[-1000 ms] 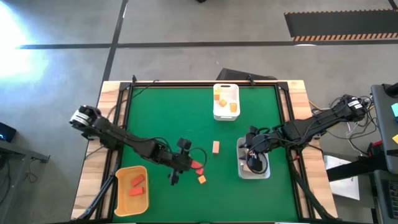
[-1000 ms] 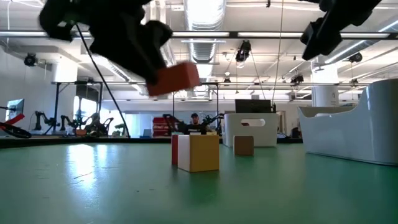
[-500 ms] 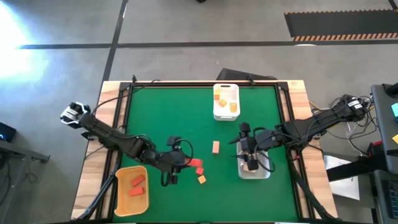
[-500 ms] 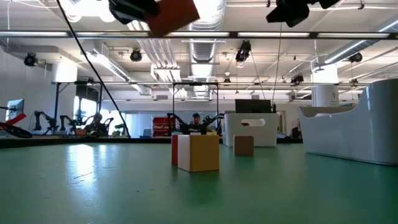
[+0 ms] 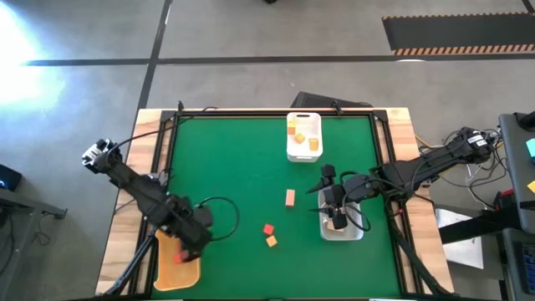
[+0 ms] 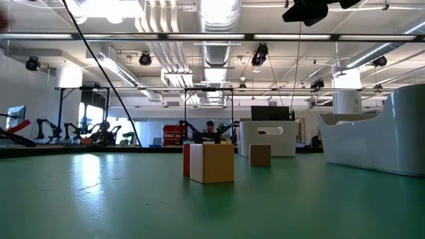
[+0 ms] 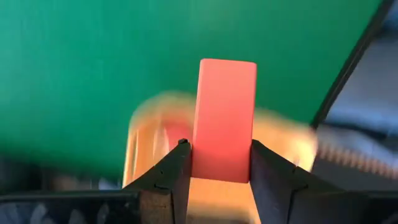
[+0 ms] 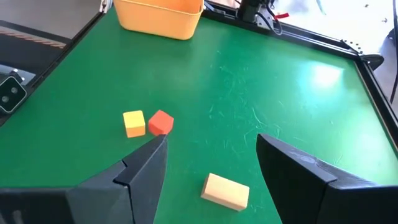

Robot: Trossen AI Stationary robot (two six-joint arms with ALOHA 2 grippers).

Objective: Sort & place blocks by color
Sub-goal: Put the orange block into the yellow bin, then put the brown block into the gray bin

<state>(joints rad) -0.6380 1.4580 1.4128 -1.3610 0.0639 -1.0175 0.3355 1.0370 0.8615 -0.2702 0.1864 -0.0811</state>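
My left gripper (image 7: 219, 144) is shut on a red bar (image 7: 225, 106) and hangs over the yellow tray (image 5: 171, 276) at the table's near left corner (image 5: 192, 237). That tray holds other red blocks (image 5: 178, 257). My right gripper (image 8: 211, 140) is open and empty above the clear tray (image 5: 341, 227) on the right side. A red cube (image 5: 268, 229), an orange-yellow cube (image 5: 272, 241) and a tan bar (image 5: 290, 197) lie flat on the green mat. Orange-yellow blocks (image 5: 313, 143) sit in the white tray (image 5: 303, 155). My left gripper pinches the red bar between its two fingers (image 7: 177, 165), which sit on the two long sides near one end (image 7: 221, 168). The bar runs along the fingers and its other end sticks out past the fingertips. It is lifted clear, above the yellow tray (image 7: 149, 124).
The white tray stands near the far edge, the clear tray right of centre, the yellow tray at the near left corner. In the low view the orange-yellow cube (image 6: 217, 163) stands in front, the tan bar (image 6: 260, 155) behind it. Bare green mat lies between the trays.
My left gripper has risen with the red bar from beside the loose cubes and swung toward the table's left edge, ending over the yellow tray; it has left the low view. The red cube and orange-yellow cube stayed put. My right gripper has lifted a little above the clear tray.
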